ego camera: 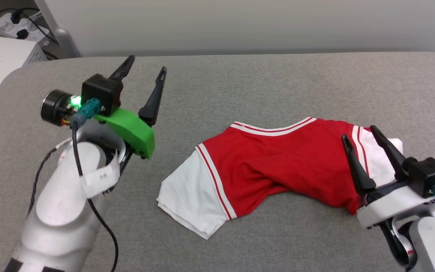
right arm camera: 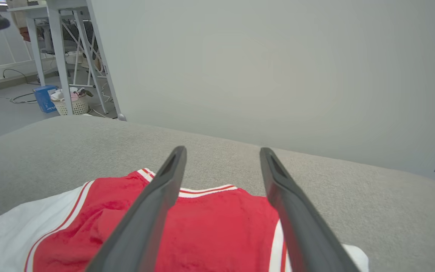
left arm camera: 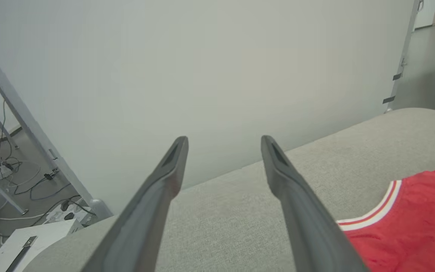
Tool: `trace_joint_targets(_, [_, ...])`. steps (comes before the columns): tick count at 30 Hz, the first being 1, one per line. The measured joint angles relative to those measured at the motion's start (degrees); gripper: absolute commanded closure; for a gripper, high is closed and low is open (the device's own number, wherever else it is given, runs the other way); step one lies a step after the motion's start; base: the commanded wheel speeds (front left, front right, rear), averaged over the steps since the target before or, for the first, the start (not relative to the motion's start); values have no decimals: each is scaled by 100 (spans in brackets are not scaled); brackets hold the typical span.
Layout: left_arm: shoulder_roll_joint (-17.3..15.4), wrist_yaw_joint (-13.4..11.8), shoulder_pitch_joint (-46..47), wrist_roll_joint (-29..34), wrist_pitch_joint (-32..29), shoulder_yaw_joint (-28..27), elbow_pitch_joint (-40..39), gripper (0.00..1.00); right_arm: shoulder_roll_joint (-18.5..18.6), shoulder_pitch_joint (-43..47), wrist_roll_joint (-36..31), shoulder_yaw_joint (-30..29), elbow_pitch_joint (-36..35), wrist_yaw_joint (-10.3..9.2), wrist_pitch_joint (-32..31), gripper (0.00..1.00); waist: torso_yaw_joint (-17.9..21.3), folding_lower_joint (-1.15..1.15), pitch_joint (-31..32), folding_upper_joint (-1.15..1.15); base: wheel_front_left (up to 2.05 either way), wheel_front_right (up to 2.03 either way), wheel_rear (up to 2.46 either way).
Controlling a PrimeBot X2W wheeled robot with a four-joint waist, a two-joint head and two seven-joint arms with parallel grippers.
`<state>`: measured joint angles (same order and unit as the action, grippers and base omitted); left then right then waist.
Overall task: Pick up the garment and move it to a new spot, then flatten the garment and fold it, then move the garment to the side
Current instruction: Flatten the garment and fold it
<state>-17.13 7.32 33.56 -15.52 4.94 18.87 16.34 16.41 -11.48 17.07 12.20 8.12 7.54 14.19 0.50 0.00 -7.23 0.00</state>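
The garment, a red jersey-style shirt, lies rumpled on a grey padded surface, right of centre and towards the near side. It is not spread flat: the red body bunches into soft folds and curves like a shallow arch. One white sleeve fans out at its near left end, edged with red-and-white striped trim. The other white sleeve lies at the right end. A striped band runs along the far edge of the shirt.

The right gripper is over the shirt's right end, its two dark fingers spread wide with nothing between them. In the right wrist view this gripper points level over the red cloth, towards the pale wall. The tips hang well above the fabric and do not touch it.

The left gripper hangs above bare grey surface on the far left, well apart from the shirt, its fingers also spread wide and empty. A green bracket sits at its wrist, beside a small green light. In the left wrist view the left gripper points towards a pale wall, with the shirt off to the lower right.
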Motion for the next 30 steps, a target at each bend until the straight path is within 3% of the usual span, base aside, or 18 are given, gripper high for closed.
trace_joint_targets(9, [-864, 0, 1068, -1916, -2674, 2048, 221, 0, -410, 565, -369, -755, -608, 0, -241, 0, 326, 0, -265, 0, 0, 0, 0])
trace_joint_targets(12, [-1324, 2, 1232, -2626, -3659, 2873, 130, 0, -493, 620, -434, -890, -739, 0, -290, 0, 452, 0, -401, 0, 0, 0, 0])
trace_joint_targets(20, [-2037, 1, 1311, -3429, -4472, 3875, -43, 0, -547, 653, -472, -1060, -868, 0, -293, 0, 575, 0, -677, 0, 0, 0, 0])
trace_joint_targets(29, [-2108, 1, 1306, -3834, -4542, 4421, 300, 0, -608, 594, -472, -1068, -851, 0, -293, 0, 600, 0, -920, 0, 0, 0, 0])
trace_joint_targets(30, [-2103, 1, 1324, -3849, -4512, 4451, 335, 25, -611, 575, -472, -1067, -845, 0, -292, 0, 604, 0, -937, 0, 0, 0, 0])
